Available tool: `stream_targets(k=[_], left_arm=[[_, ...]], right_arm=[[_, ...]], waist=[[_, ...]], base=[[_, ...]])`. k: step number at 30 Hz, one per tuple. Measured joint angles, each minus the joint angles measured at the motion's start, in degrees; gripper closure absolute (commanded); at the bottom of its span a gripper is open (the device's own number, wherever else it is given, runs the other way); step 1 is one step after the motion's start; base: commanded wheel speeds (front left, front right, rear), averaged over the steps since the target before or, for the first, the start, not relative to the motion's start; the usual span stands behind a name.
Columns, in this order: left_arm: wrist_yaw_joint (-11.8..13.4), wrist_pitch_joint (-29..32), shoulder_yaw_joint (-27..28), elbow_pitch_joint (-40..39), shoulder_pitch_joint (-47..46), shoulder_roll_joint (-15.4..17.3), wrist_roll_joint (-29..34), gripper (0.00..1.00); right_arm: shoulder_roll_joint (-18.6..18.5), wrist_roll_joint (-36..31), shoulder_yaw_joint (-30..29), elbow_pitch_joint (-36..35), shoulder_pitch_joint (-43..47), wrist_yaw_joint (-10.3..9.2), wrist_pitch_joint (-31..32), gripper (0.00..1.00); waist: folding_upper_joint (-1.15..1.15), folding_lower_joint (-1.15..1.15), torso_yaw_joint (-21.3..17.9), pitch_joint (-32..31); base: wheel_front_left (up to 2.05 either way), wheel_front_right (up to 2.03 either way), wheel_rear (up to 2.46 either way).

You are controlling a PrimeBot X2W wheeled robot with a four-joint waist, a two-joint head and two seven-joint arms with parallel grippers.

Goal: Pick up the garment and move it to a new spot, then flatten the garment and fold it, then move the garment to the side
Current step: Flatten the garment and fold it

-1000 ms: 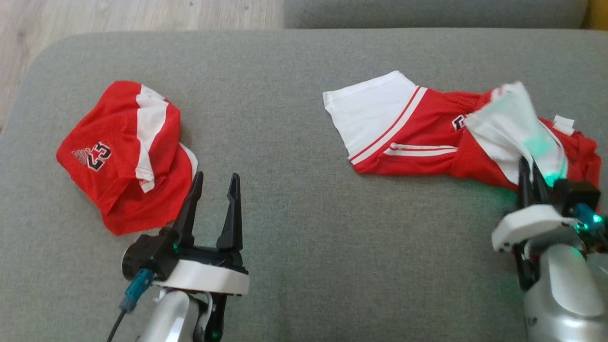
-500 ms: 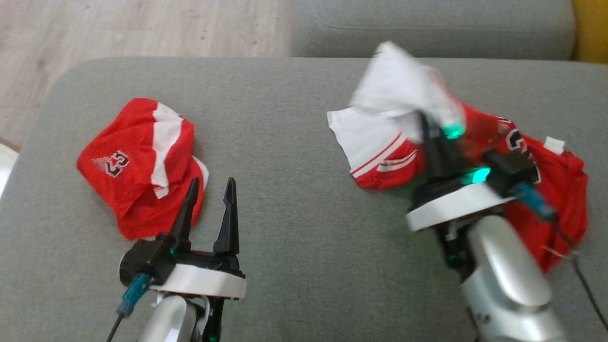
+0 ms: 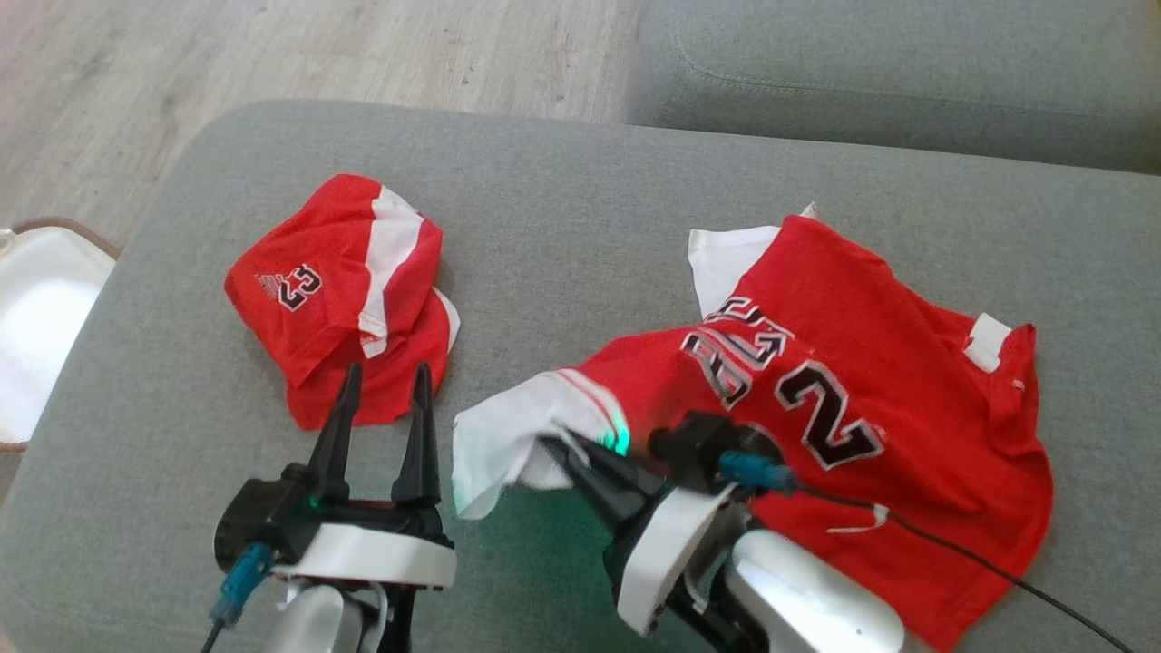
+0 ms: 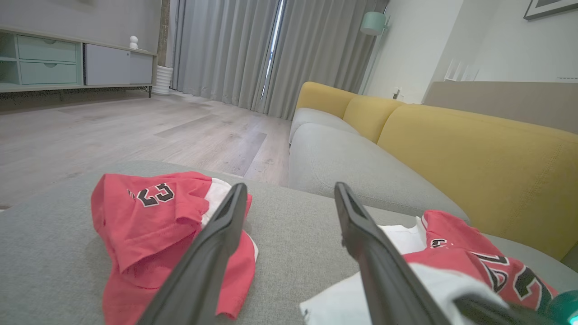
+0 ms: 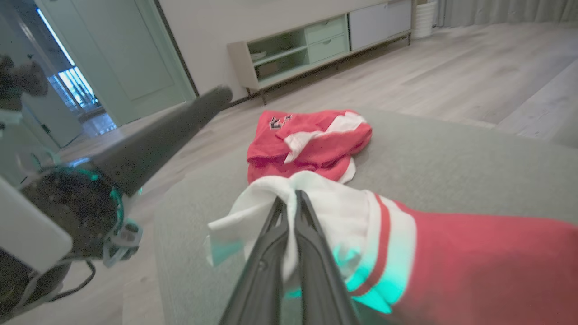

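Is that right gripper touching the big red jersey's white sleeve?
Touching. The right wrist view shows the right gripper shut on the white sleeve of the jersey, cloth pinched between its fingers.

The left gripper [image 4: 290, 193] holds its two dark fingers [image 4: 212, 257] spread wide apart, and between them is a stretch of grey cushion [image 4: 293, 234]. Behind the left one lies a crumpled red bundle [image 4: 144, 221] with white trim and a black number. At the lower right, a red jersey [image 4: 478, 262] with black-and-white numbers lies on the same cushion, its white sleeve partly hidden by the right finger. Beyond are a grey sofa seat [image 4: 343, 153] with yellow backs [image 4: 478, 153], a wooden floor [image 4: 135, 131], grey curtains [image 4: 253, 49] and a pale sideboard [image 4: 67, 63].
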Motion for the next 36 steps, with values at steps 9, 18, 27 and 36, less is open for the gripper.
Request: stream_targets(k=[9, 18, 27, 36], left_arm=[[0.02, 0.00, 0.24, -0.44, 1.04, -0.01, -0.01, 0.00], [0.48, 0.00, 0.38, -1.26, 1.01, -0.01, 0.00, 0.00], [0.43, 0.00, 1.34, -1.69, 1.01, -0.01, 0.09, 0.00], [0.43, 0.00, 1.05, -2.19, 0.95, -0.01, 0.08, 0.00]], right_arm=[[-0.16, 0.66, 1.11, 4.76, -0.27, 0.00, 2.08, 0.00], [-0.16, -5.10, -15.15, 6.46, 0.11, 0.00, -0.88, 0.00], [-0.10, -12.40, -36.72, -0.55, 7.59, 0.00, -3.03, 0.00], [0.29, -13.30, -44.63, -3.26, 13.26, 0.00, -3.99, 0.00]], waist=[[0.00, 0.01, -2.39, 0.56], [0.00, 0.01, -6.77, 0.16], [0.00, 0.01, -10.38, -0.25], [0.00, 0.01, -11.49, 1.25]], base=[[0.00, 0.00, 0.00], [0.00, 0.00, 0.00], [0.00, 0.00, 0.00], [0.00, 0.00, 0.00]])
